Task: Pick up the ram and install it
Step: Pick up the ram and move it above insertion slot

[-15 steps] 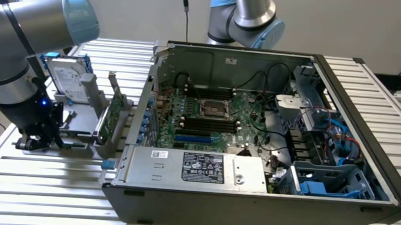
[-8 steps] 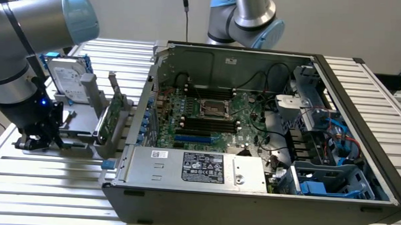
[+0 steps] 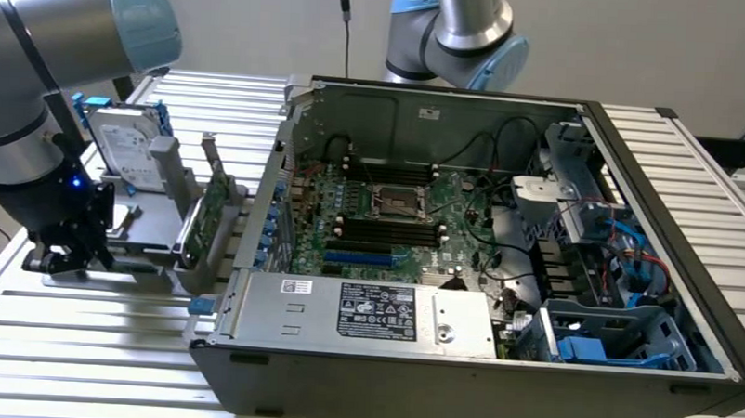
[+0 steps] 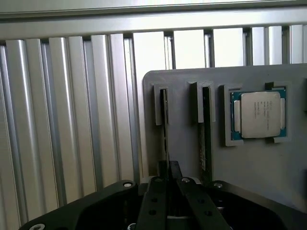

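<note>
The slim, dark-green ram stick point(image 4: 164, 124) is seen edge-on, stood in a slot of the grey plastic holder point(image 4: 182, 143) on the ribbed aluminium worktop point(image 4: 72, 120). Its long axis is laid along the slot, pointing away from the black end effector point(image 4: 168, 181), whose jaws are closed narrowly on its near end. Printing on the silver processor point(image 4: 259, 114) nearby cannot be read.
</note>
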### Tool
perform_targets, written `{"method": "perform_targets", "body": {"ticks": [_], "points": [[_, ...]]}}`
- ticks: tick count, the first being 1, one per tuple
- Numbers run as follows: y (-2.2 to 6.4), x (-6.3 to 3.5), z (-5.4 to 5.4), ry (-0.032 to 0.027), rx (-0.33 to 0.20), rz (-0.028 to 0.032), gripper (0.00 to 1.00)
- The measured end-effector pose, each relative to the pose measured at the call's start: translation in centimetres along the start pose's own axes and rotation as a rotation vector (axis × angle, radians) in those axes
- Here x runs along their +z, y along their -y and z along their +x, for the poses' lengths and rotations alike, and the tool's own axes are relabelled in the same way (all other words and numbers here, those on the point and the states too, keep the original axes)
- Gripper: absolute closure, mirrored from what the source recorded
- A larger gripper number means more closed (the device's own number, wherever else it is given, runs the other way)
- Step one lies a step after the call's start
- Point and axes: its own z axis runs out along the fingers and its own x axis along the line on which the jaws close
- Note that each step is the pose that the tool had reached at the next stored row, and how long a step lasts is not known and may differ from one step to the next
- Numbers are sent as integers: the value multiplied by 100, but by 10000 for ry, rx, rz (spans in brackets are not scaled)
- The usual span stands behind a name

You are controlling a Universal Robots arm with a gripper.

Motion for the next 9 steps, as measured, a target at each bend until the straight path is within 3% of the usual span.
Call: {"method": "perform_targets", "body": {"ticks": [5,9], "points": [[-3,-109,-5,0,0,0,87],[-7,-251,-10,1,0,1,87]]}}
